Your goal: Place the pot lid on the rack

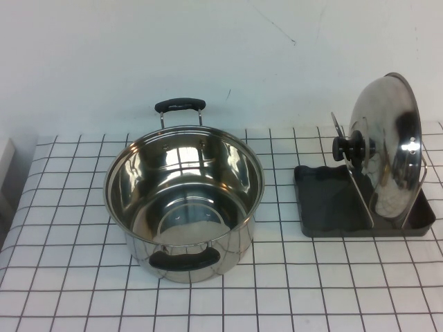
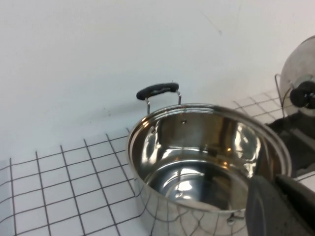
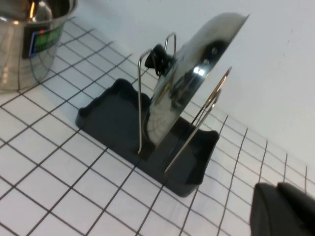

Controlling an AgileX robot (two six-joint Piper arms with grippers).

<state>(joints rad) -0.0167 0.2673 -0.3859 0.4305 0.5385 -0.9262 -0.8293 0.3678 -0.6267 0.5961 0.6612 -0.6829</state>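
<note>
The shiny domed pot lid [image 1: 393,135] stands on edge in the rack [image 1: 325,204], held between its wire loops, with its black knob [image 1: 349,147] facing the pot. The rack is a dark grey tray at the table's right. Lid and rack also show in the right wrist view, the lid [image 3: 189,86] upright in the rack [image 3: 110,118], and the lid shows at the edge of the left wrist view [image 2: 301,61]. My left gripper [image 2: 273,181] is shut and empty, held high, away from the pot. My right gripper [image 3: 275,188] is shut and empty, above the tiles beside the rack. Neither arm shows in the high view.
A deep steel pot [image 1: 183,200] with two black handles stands open at the table's middle, left of the rack; it also shows in the left wrist view [image 2: 206,147]. The table has a white gridded cloth [image 1: 69,277]. A plain wall runs behind.
</note>
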